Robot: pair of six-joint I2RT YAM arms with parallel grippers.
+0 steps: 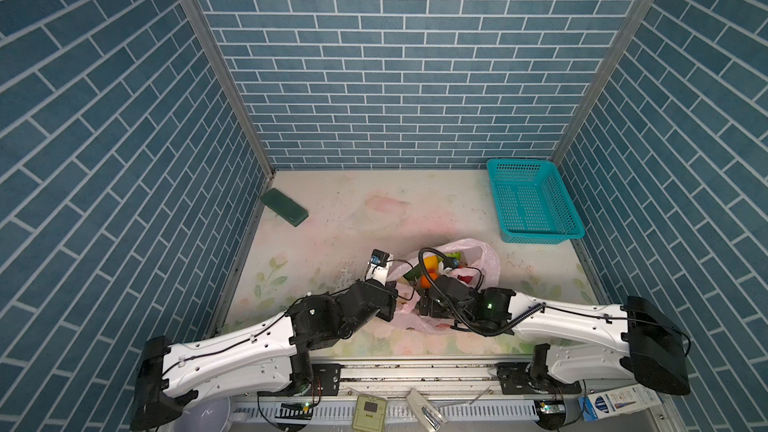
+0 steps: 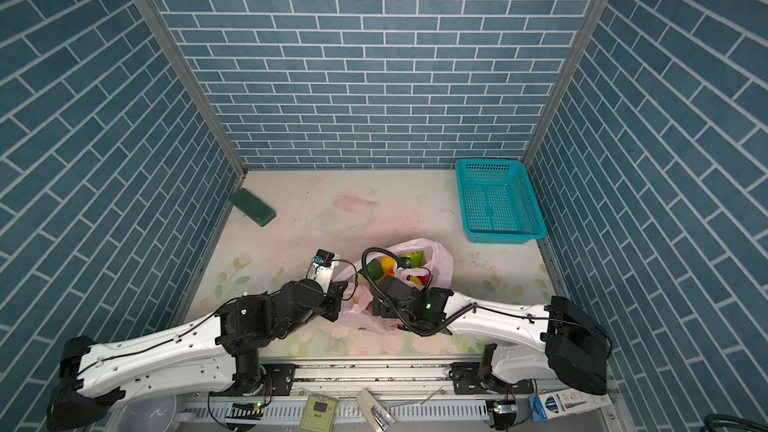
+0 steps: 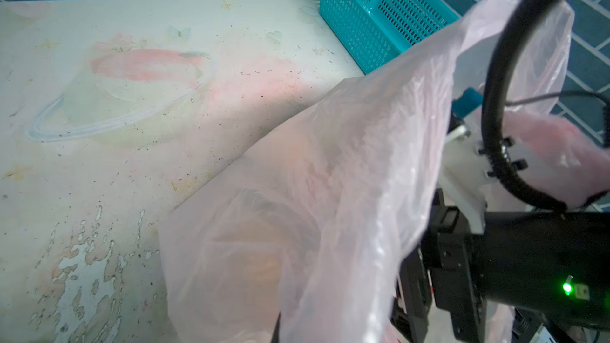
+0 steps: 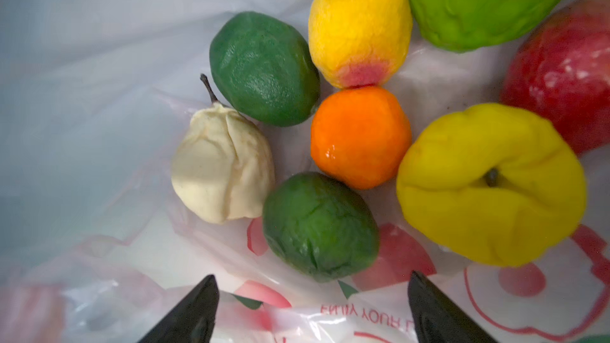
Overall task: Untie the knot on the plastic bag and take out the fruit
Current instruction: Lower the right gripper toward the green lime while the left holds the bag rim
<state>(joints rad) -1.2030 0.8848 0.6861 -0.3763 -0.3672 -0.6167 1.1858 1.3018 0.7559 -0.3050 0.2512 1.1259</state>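
My right tool (image 4: 312, 277) stands wide, empty, inside bag (image 1: 488, 261) mouth over fruit (image 4: 359, 136). My left tool (image 1: 397, 289) clamps bag's left rim. Bag sits front-centre on table (image 1: 353, 218); open room behind it, basket (image 1: 532, 201) far right.

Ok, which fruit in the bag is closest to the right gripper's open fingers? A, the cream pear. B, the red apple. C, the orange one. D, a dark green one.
D: the dark green fruit lies right ahead of the open right gripper inside the plastic bag.
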